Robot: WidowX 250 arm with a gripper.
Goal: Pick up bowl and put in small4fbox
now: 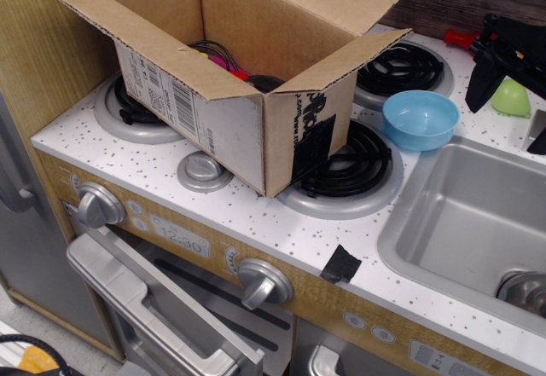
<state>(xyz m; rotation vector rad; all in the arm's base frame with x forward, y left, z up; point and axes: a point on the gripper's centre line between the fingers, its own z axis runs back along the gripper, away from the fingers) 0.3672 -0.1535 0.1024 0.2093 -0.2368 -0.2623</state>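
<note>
The light-blue bowl (421,118) sits upright and empty on the white counter, between the front right burner (354,171) and the sink. The brown cardboard box (230,69) stands left of it on the stove with its four flaps open; its barcode label faces front-left and black tape is on its right side. My black gripper (509,118) hangs at the far right, above the counter and to the right of the bowl, not touching it. Its fingers are spread apart and empty; the left fingertip (479,93) shows, and the right one is cut by the frame edge.
A small green rounded object (512,99) lies between my fingers. A red-handled item (461,37) lies behind. The metal sink (478,214) is front right. Dark and pink items (223,59) lie inside the box. A black tape scrap (341,263) sticks to the counter's front edge.
</note>
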